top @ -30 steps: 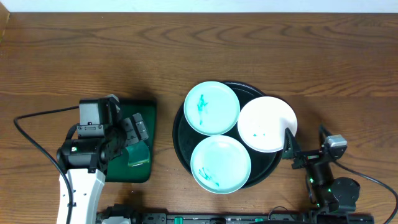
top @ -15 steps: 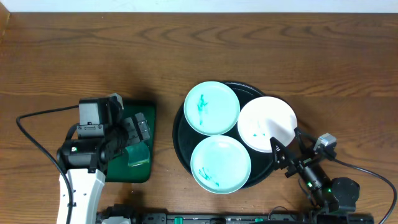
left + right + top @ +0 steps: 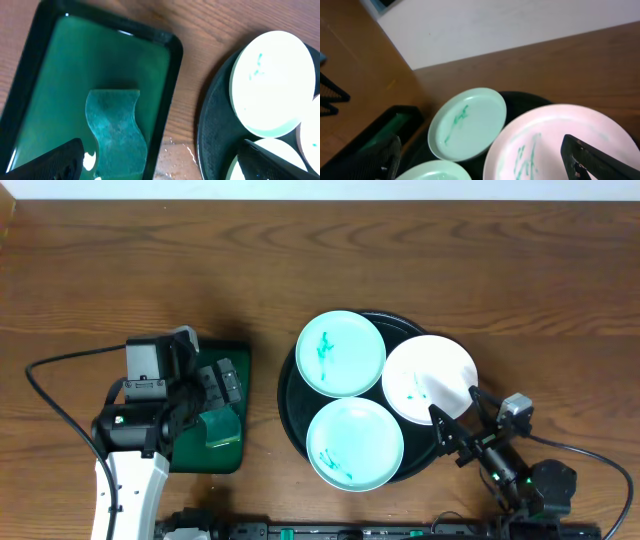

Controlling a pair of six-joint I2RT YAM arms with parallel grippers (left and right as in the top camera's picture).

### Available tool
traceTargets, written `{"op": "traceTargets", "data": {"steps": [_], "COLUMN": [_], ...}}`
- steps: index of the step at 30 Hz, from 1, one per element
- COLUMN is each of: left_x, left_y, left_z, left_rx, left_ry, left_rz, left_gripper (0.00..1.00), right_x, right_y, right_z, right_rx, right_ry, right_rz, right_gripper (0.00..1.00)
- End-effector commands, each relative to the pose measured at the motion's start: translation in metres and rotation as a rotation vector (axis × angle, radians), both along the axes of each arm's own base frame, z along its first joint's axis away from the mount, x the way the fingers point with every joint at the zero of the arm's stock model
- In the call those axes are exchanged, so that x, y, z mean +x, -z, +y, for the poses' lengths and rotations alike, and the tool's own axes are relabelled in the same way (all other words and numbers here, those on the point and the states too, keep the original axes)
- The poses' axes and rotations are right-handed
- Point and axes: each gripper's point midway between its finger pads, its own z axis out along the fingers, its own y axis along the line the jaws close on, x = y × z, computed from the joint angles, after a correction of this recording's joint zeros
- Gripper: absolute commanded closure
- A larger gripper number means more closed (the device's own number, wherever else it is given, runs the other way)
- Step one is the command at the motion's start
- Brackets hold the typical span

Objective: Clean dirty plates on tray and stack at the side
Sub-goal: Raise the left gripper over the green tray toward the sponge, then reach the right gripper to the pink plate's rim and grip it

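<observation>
Since a sec ago the right gripper point(image 3: 453, 402) had swung from beside the black tray point(image 3: 291, 405) in over the near rim of the white plate point(image 3: 425, 370), fingers spread wide w/ nothing btw them. The left gripper point(image 3: 217, 383) hardly shifted. It hung over the green tray point(image 3: 172, 70), also wide open & empty, above the sponge point(image 3: 117, 127) lying flat there, prob lined up to grab it for wiping. All 3 plates sat on the black tray: far mint plate point(image 3: 341, 353) & near mint plate point(image 3: 355, 443) w/ teal smears, white one at the tray's right edge, smeared too. Right arm's angle suggested it meant to pinch that rim & steady or lift the plate. No plate was stacked on the bare table point(image 3: 150, 260) yet
</observation>
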Motion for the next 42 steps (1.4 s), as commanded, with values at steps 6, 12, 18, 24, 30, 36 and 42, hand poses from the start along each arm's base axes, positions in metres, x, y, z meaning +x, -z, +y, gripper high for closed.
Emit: {"op": "traceTargets", "data": {"steps": [6,12,18,24,30,36,42], "left_x": [0.014,0.012,0.018,0.025,0.029,0.023,0.019], "left_y": [-0.016,-0.003,0.007,-0.004,-0.030,-0.049,-0.055], "left_z": [-0.001,0.003,0.006,0.006,0.007,0.013,0.020], "left_rx": [0.018,0.036,0.046,0.045,0.044,0.064,0.104], "left_ry": [0.038,0.024,0.010,0.011,0.011,-0.022,-0.041], "left_rz": [-0.069,-0.010,0.038,0.073,0.114,0.201,0.244], "left_gripper": [0.02,0.02,0.02,0.02,0.02,0.02,0.02], "right_x": [0.003,0.020,0.035,0.037,0.037,0.045,0.051], "right_y": [-0.054,-0.084,-0.092,-0.068,-0.034,-0.007,0.012], "right_z": [-0.001,-0.002,0.005,0.011,0.050,0.082,0.090], "right_rx": [-0.167,-0.202,-0.247,-0.429,-0.561,-0.563,-0.508], "right_ry": [-0.031,-0.068,-0.169,-0.214,-0.356,-0.389,-0.325], "right_rz": [0.010,0.245,0.535,0.844,0.963,1.023,1.128], "right_gripper": [0.01,0.01,0.01,0.01,0.01,0.01,0.01]}}
